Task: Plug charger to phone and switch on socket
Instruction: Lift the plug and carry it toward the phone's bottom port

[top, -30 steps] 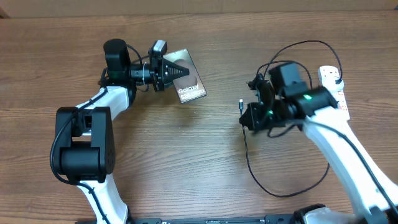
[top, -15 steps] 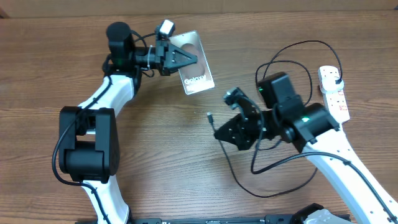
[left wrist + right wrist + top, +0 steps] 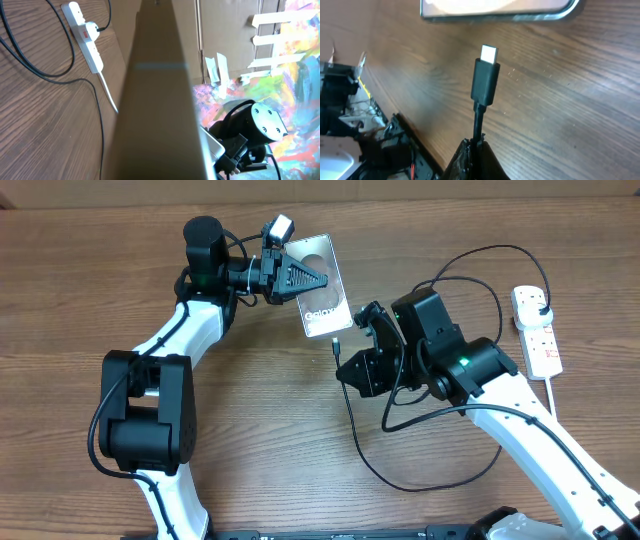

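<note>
My left gripper (image 3: 308,280) is shut on the phone (image 3: 328,302), a silver slab with "Galaxy" lettering, and holds it off the table, tilted. The phone fills the middle of the left wrist view (image 3: 160,110). My right gripper (image 3: 347,366) is shut on the charger cable (image 3: 400,480) just behind its connector tip (image 3: 337,344). In the right wrist view the tip (image 3: 486,75) points at the phone's lower edge (image 3: 495,10), with a small gap between them. The white socket (image 3: 537,332) lies at the far right, and a black plug (image 3: 541,297) is in it.
The black cable loops over the wooden table between my right arm and the socket, and it also shows in the left wrist view (image 3: 30,65). The socket's white cord (image 3: 556,395) runs toward the front right. The socket also shows in the left wrist view (image 3: 87,40).
My left gripper has carried the phone right and further back, tilting it. My right gripper has moved left with the connector, bringing the tip close to the phone's lower edge.
</note>
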`<state>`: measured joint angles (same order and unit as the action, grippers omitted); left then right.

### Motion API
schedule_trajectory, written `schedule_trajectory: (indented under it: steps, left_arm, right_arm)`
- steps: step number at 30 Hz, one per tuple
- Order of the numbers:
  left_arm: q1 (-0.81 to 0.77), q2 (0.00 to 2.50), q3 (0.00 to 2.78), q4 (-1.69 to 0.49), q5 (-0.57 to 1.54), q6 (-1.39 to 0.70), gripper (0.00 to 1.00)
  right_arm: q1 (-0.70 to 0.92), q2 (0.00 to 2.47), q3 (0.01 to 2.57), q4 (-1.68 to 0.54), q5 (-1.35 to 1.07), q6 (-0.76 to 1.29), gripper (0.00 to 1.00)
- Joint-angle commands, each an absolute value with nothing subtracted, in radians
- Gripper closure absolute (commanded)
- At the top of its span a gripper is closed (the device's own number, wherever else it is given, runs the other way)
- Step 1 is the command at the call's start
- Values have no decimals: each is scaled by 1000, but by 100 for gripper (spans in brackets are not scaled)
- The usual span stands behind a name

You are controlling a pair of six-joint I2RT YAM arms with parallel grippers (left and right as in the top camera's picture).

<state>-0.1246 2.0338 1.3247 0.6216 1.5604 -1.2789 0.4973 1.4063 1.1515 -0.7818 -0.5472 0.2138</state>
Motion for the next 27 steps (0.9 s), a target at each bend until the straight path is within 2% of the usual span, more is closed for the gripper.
schedule_trajectory:
  steps: [1, 9, 18, 27]
  left_arm:
    - [-123, 2039, 1351, 628, 1582, -1264, 96]
    - [-124, 2038, 1351, 626, 1582, -1259, 96]
    - [-126, 2039, 1350, 625, 1582, -1235, 96]
    - [-153, 2039, 1349, 625, 1582, -1217, 96]
  right_arm:
    - [498, 1409, 1144, -760, -524, 239, 96]
    - [498, 1409, 1144, -773, -524, 193, 96]
    - [542, 1408, 1147, -966, -468, 51, 96]
    - [617, 1409, 1163, -893, -352, 40, 96]
